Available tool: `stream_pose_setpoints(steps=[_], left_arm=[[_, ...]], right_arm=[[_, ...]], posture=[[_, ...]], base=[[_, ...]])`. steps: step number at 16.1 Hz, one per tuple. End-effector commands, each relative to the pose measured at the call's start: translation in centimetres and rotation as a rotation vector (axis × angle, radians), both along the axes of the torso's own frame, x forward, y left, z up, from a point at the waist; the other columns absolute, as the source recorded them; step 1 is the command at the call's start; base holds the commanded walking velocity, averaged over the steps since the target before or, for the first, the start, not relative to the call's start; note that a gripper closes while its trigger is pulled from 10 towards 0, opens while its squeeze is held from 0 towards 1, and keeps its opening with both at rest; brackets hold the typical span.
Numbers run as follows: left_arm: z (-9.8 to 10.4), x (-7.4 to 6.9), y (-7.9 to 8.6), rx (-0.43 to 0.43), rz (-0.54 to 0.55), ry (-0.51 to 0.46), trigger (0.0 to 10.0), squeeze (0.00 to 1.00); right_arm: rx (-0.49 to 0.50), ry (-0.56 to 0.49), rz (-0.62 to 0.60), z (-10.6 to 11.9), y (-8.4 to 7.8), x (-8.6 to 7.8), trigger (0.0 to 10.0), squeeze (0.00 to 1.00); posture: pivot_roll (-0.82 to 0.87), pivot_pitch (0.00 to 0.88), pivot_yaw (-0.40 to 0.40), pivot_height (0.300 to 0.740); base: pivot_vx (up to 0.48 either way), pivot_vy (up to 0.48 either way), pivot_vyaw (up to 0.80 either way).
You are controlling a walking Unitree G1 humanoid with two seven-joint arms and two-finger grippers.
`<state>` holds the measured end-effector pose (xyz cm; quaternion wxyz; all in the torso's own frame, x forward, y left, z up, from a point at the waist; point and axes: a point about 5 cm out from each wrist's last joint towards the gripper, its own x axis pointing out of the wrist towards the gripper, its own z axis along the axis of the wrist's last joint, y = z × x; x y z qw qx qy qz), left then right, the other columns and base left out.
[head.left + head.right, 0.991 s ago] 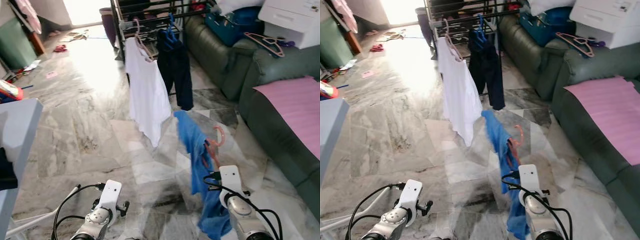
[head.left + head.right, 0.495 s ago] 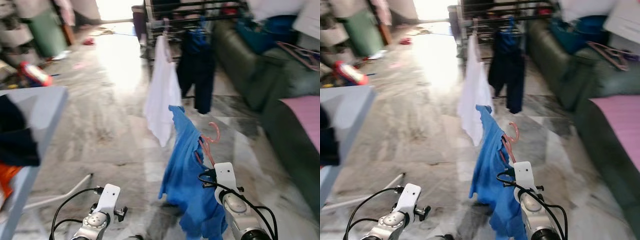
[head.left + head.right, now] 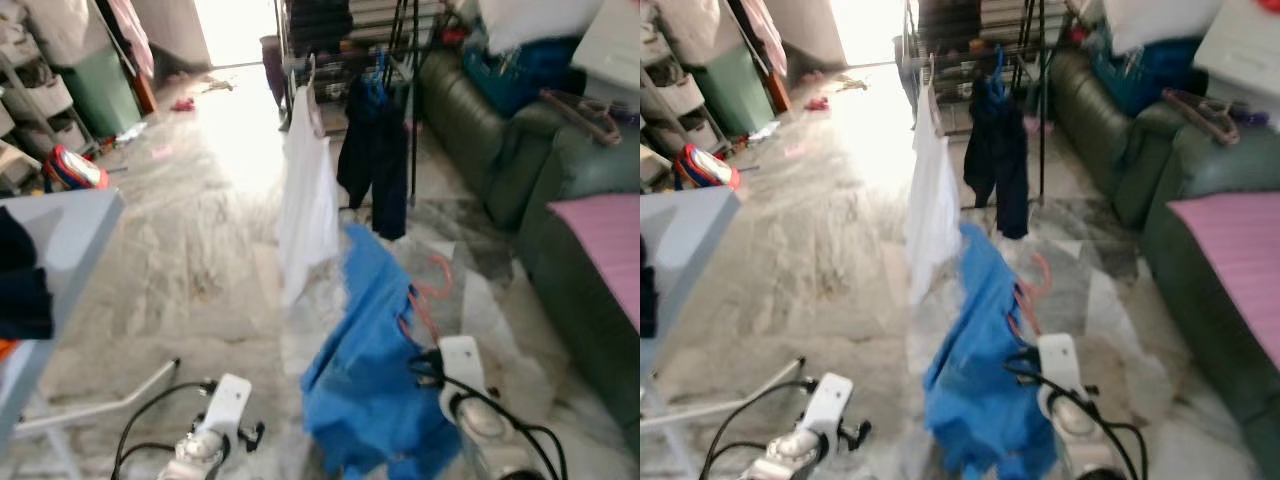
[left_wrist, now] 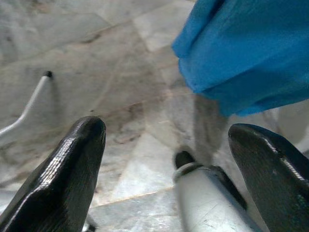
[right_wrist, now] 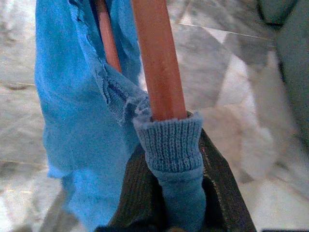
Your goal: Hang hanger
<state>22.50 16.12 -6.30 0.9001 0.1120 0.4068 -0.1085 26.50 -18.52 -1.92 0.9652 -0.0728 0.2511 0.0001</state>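
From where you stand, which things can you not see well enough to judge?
- Hanger hook: blurred in the eye views, so its shape is unclear.
- Right gripper fingertips: partly hidden by the blue cloth pinched between them in the right wrist view.
- Rack top rail: cut off by the upper edge in the eye views.

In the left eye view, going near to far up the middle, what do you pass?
Right gripper holding the pink hanger with the blue garment → white shirt → dark garment → drying rack.
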Motion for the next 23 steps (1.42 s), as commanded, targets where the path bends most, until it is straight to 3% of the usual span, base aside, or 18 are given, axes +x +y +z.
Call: stream_pose_setpoints(steps=[1,11,14,19,23], left_arm=[[-0.1,-0.3,1.1,0.026,0.016,0.014,10.0,0.0],[-0.1,-0.2,1.7,0.016,0.107,0.024,10.0,0.0],[0.1,0.1,1.9,-0.019,0.178,0.02,10.0,0.0],[0.4,0.5,1.5,-0.041,0.189,-0.014,10.0,0.0],[0.8,1.1,1.0,-0.044,0.198,-0.046,10.0,0.0]], right_arm=[[0.031,-0.036,0.019,0.5,1.2,0.6,10.0,0.0],[0.047,-0.008,0.038,-0.1,1.7,0.1,10.0,0.0],[0.069,0.025,0.024,-0.6,1.6,-0.2,10.0,0.0],[0.054,0.082,0.0,-1.3,1.7,-0.6,10.0,0.0],[0.085,0.217,-0.117,-3.4,1.3,-2.9,10.0,0.0]], posture=[[-0.1,0.054,0.054,0.74],[-0.09,0.051,0.051,0.74],[-0.08,0.053,0.04,0.74],[-0.05,0.033,0.007,0.74],[-0.04,0.017,0.008,0.74]], base=[[0.0,-0.311,0.0],[0.0,-0.03,0.0],[0.0,0.0,0.0],[0.0,0.0,0.0],[0.0,0.0,0.0]])
